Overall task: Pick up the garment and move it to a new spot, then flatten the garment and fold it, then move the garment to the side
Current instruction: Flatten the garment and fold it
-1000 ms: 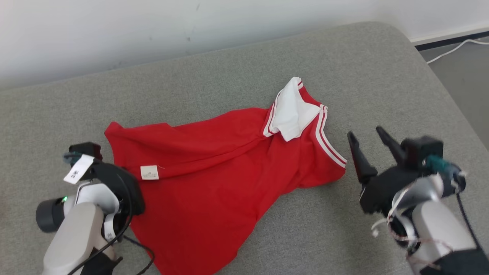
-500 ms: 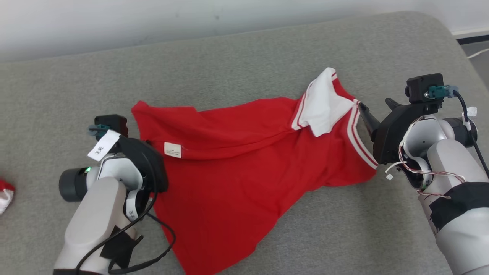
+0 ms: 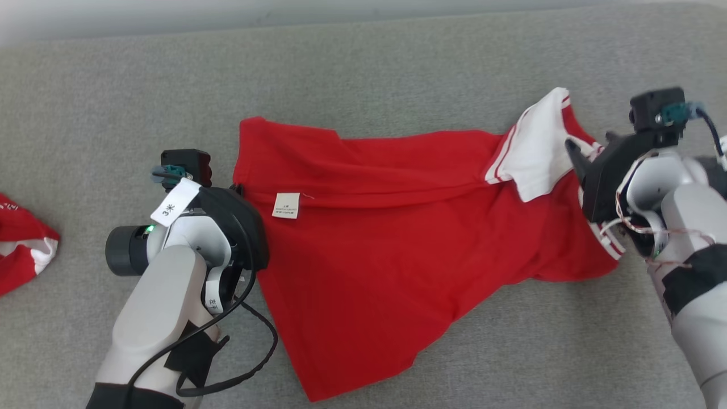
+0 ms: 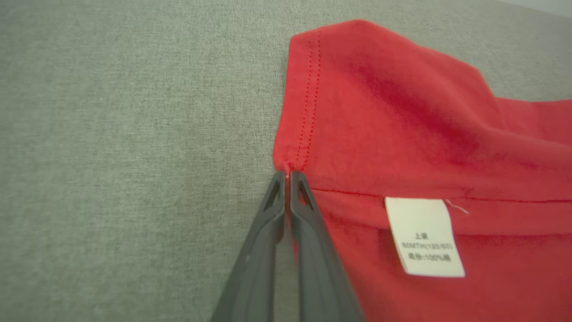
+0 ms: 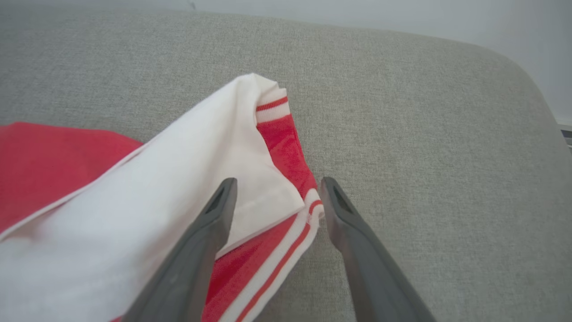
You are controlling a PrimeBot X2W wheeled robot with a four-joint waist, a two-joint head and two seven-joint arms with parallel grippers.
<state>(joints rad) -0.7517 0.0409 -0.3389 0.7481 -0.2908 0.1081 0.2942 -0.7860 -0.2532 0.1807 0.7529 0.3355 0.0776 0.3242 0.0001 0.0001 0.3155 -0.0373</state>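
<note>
A red garment (image 3: 397, 227) with a white collar (image 3: 537, 150) and white-striped trim lies spread on the grey cushion (image 3: 363, 74). At its left end my left gripper (image 4: 287, 175) is shut on the hem (image 4: 295, 134), close to a white care label (image 4: 424, 235). At the right end, my right gripper (image 5: 277, 188) is open. Its fingers (image 5: 214, 214) straddle the striped sleeve edge (image 5: 308, 212) beside the white collar (image 5: 178, 179). In the head view the right gripper (image 3: 579, 156) sits over the garment's right end, and the left gripper's fingertips are hidden under its wrist.
Another red and white cloth (image 3: 23, 244) lies at the cushion's left edge. A black cable (image 3: 250, 363) loops from my left forearm over the cushion in front. A pale wall (image 5: 402, 18) runs behind the cushion.
The head camera has tilted down and shifted, bringing the cloth at the left into view. My right gripper has moved in from beside the garment onto its striped sleeve end. The left gripper keeps its hold.
</note>
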